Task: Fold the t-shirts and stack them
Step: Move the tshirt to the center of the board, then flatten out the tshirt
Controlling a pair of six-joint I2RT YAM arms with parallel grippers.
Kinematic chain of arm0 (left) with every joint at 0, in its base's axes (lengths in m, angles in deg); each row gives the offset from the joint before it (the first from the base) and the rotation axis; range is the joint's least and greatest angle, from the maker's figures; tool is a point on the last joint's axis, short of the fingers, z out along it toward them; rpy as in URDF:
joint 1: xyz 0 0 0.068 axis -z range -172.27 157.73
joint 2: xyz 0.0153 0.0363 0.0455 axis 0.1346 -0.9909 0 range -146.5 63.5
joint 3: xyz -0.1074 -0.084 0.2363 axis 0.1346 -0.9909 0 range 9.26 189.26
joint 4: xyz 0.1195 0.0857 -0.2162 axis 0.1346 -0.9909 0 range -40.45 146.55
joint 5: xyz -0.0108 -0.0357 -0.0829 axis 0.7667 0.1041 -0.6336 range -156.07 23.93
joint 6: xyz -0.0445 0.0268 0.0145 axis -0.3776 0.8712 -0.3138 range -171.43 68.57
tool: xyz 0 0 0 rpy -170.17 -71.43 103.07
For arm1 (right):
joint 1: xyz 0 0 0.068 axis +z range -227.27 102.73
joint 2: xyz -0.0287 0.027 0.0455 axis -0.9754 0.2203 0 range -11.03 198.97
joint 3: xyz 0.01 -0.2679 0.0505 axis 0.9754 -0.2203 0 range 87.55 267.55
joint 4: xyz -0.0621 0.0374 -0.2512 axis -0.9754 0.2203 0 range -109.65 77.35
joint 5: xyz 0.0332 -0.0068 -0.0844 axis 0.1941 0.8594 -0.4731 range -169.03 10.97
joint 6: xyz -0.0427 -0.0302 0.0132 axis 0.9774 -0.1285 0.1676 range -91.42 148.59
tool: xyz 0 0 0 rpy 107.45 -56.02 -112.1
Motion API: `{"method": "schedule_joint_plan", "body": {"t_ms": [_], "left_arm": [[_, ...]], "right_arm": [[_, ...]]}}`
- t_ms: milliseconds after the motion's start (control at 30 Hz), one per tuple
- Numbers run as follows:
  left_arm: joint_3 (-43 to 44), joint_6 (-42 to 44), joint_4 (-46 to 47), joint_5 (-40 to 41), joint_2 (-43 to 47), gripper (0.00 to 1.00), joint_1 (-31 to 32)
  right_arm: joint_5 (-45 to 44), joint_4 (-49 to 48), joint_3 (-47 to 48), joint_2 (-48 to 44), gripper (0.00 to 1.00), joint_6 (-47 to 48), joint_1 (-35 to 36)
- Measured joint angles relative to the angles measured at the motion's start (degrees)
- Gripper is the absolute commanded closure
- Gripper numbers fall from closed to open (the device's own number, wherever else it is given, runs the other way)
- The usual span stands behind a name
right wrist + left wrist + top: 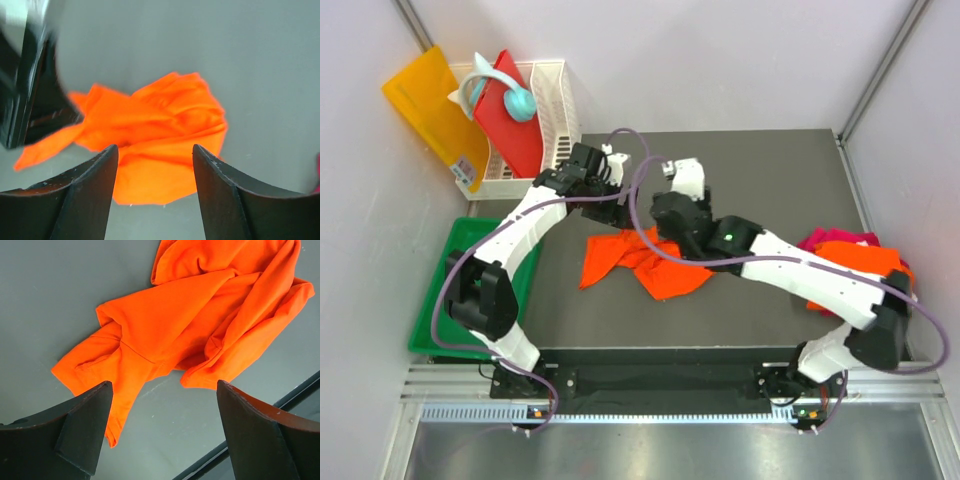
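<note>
Nearest the arm bases, the dark surface carries a crumpled orange t-shirt at about its middle, bunched and twisted, with one part flung out to the left. To the right, partly covered by the right forearm, a heap is seen at the surface's edge: a second orange t-shirt with a magenta-pink t-shirt showing at its far side. Neither is folded, and no neat stack is seen anywhere.

Just beyond the crumpled shirt both end effectors are held above the surface. The left end effector is released, its jaws spread wide with nothing between them, and the shirt lies below and ahead in its wrist view. The right end effector is likewise released and grasps nothing, with the shirt seen beneath it. Farther off, at the far left, a white basket with a red board and a yellow sheet is set well apart from the work.

The step in hand is judged to be the start of the first fold, for which the shirt must be spread flat. Two well-separated edge points — shoulders or hem corners, hard to pick out among the folds — need to be pinched and drawn apart.
</note>
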Motion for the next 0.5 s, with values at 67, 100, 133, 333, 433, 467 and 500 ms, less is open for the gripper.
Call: {"method": "schedule_joint_plan", "body": {"t_ms": [67,100,133,333,433,467,500], "left_arm": [[0.0,0.0,0.1,0.0,0.2,0.12,0.3],[-0.2,0.1,0.2,0.2,0.4,0.11,0.9],[-0.7,0.3,0.4,0.8,0.9,0.11,1.7],[-5.3,1.3,1.0,4.0,4.1,0.1,9.4],[-5.8,1.7,0.6,7.8,4.0,0.1,9.9],[-5.6,1.8,0.3,9.2,4.0,0.1,9.5],[-5.2,1.9,-0.9,10.4,3.7,0.1,8.8]], "right_arm": [[-1.7,0.2,-0.5,-4.0,0.39,0.0,-1.1],[-2.3,0.3,-0.8,-5.5,0.39,-0.1,-1.5],[-2.8,0.2,-1.5,-7.4,0.39,-0.1,-2.0],[-4.0,1.1,-6.1,-11.1,0.4,-2.1,-3.4],[-3.4,2.3,-8.6,-10.8,0.4,-3.8,-3.4],[-3.2,2.8,-9.1,-10.7,0.41,-4.4,-3.4],[-2.9,3.0,-9.8,-10.7,0.41,-5.2,-3.4]]}}
